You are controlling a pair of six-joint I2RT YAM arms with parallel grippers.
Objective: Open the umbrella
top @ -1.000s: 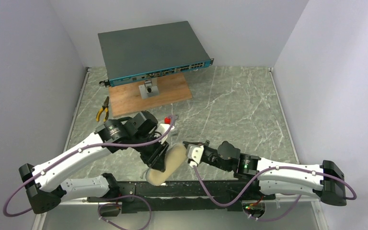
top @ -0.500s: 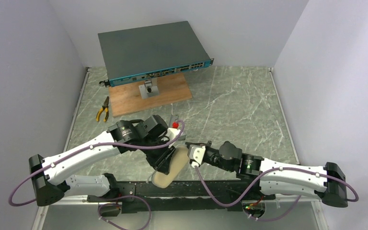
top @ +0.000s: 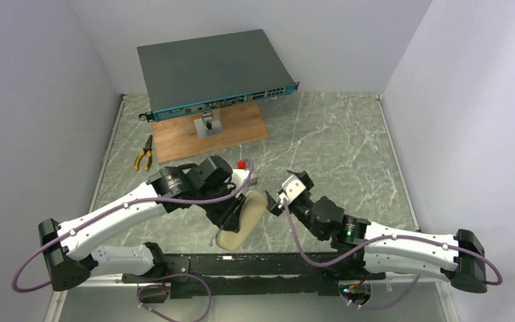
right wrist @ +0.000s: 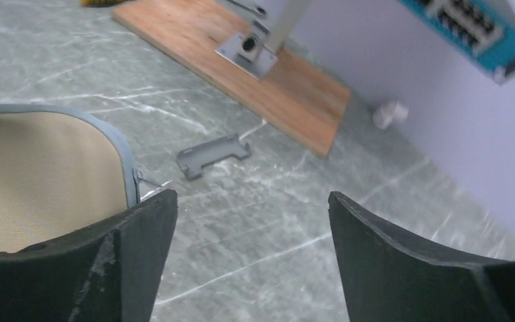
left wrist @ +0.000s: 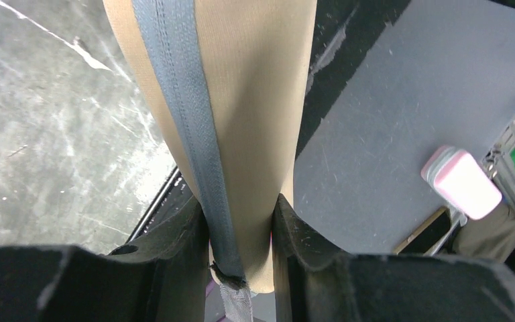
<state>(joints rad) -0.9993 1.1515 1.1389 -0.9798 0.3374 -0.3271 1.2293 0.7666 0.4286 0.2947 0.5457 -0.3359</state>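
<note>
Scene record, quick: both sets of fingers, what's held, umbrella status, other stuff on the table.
left fingers: shut on case
case: beige, grey zip, over near edge of table
right fingers: open, empty, right of case, apart from it
umbrella: not visible, nothing opened yet
other: switch, wood board, pliers

- two grippers: the left gripper [top: 231,216] and the right gripper [top: 287,192]
- one beige zippered case [top: 249,209]
- one network switch [top: 208,67]
- one wooden board [top: 241,131]
- one metal stand [top: 208,125]
- one pair of yellow-handled pliers [top: 144,153]
- one flat grey bracket [right wrist: 213,155]
</note>
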